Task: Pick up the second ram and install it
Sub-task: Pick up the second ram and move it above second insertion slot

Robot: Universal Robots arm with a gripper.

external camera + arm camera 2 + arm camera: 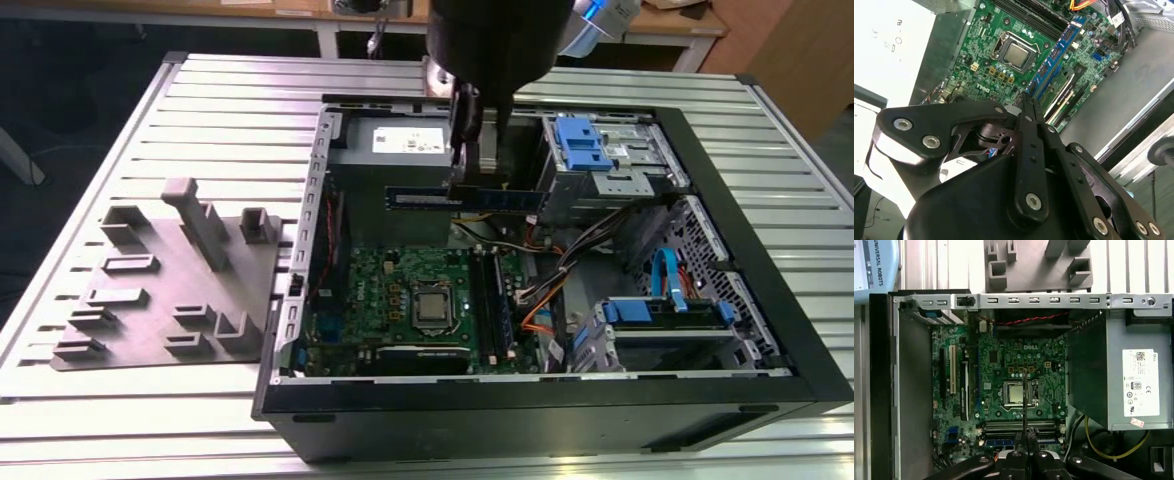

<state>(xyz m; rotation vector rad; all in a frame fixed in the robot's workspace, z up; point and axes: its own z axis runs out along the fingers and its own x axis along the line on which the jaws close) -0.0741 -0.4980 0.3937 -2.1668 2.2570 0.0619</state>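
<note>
The second ram, a thin dark blue stick with a pale label, hangs level above the open computer case. My gripper is shut on the stick's middle from above. It sits over the far part of the green motherboard, near the power supply. In the second wrist view the ram runs out from my gripper across the board. In the first wrist view the ram shows edge-on as a thin line over the processor socket, crosswise to the long black slots. In the exterior view the slots lie below the stick.
The case walls ring the board. A grey power supply stands at the far end, and drive bays with blue clips with loose cables lie to the exterior view's right. A grey fixture plate lies outside the case on the slatted table.
</note>
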